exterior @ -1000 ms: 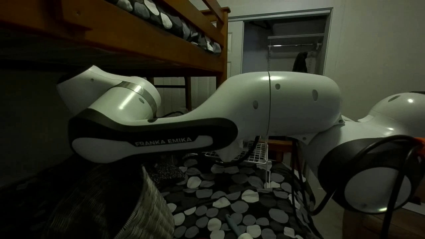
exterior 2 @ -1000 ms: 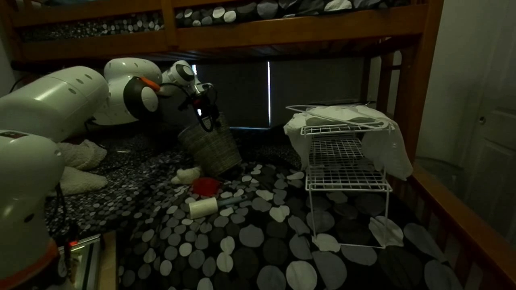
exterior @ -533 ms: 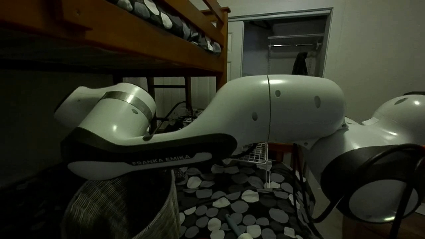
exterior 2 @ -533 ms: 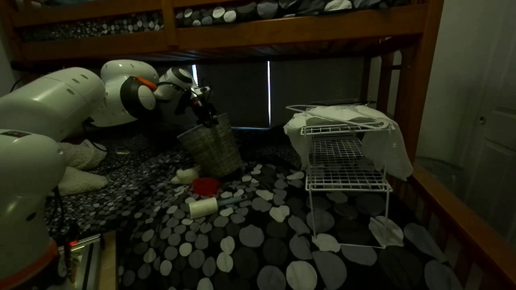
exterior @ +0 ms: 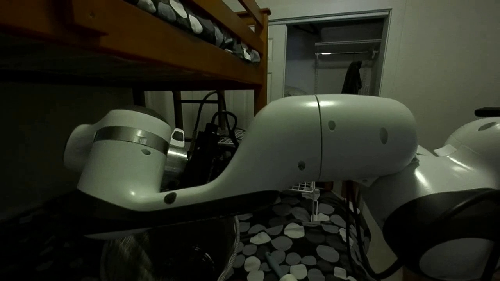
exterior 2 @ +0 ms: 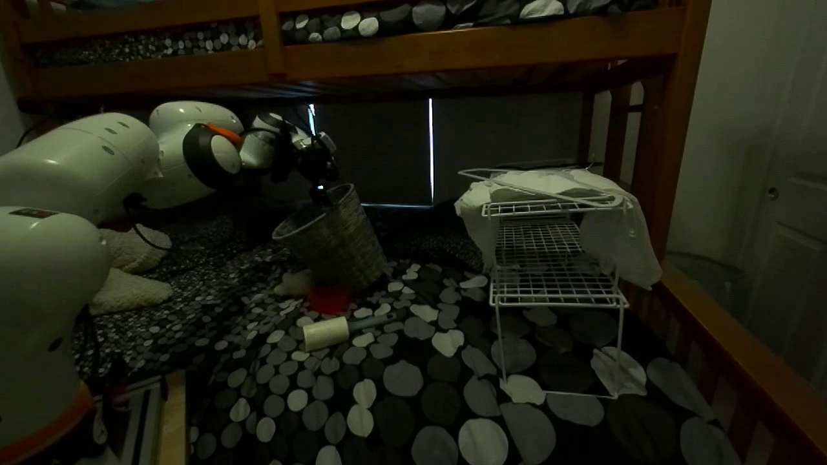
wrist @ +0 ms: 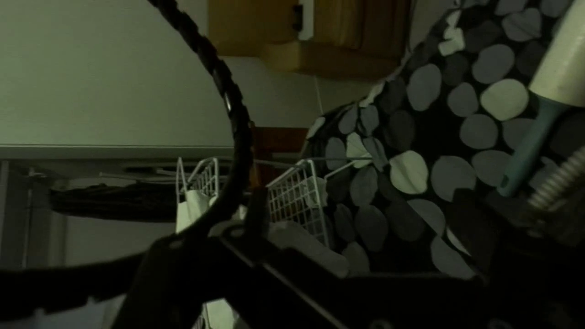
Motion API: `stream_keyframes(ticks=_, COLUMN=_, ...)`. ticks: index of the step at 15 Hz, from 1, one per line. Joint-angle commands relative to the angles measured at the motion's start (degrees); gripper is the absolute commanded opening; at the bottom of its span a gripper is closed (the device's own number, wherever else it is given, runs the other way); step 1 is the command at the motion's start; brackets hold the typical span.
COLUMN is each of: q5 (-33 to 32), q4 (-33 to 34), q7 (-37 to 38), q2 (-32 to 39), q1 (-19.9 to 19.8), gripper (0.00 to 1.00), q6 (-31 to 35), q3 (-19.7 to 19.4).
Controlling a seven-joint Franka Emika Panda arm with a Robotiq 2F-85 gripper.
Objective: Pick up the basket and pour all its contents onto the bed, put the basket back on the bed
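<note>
The basket (exterior 2: 345,255) rests tilted on the bed (exterior 2: 446,361), the claw (exterior 2: 321,196) wide beside its rim (wrist: 560,177), contact hard to tell. Letting go seems the step in hand: best draw back slowly, without snagging, so it settles upright.

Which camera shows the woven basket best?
An exterior view: there the basket appears nearly whole and visibly tilted. In an exterior view, the arm hides part and the picture's edge crops its bottom; the wrist view shows only a stretch of its rim.
</note>
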Motion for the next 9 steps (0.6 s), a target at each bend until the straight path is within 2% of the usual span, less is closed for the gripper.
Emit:
stream_keyframes(ticks=1, q5=-3.28, q4=-10.21, q7=-2.54, q2=-2.38, q1=2.31, gripper=1.00, q6=-0.42, q3=-5.69)
stream_keyframes(ticks=9, q5=-11.39, q4=-25.90, q7=-7.55, q2=-1.10, q1=4.60, gripper=1.00, q6=-0.42, q3=-14.65)
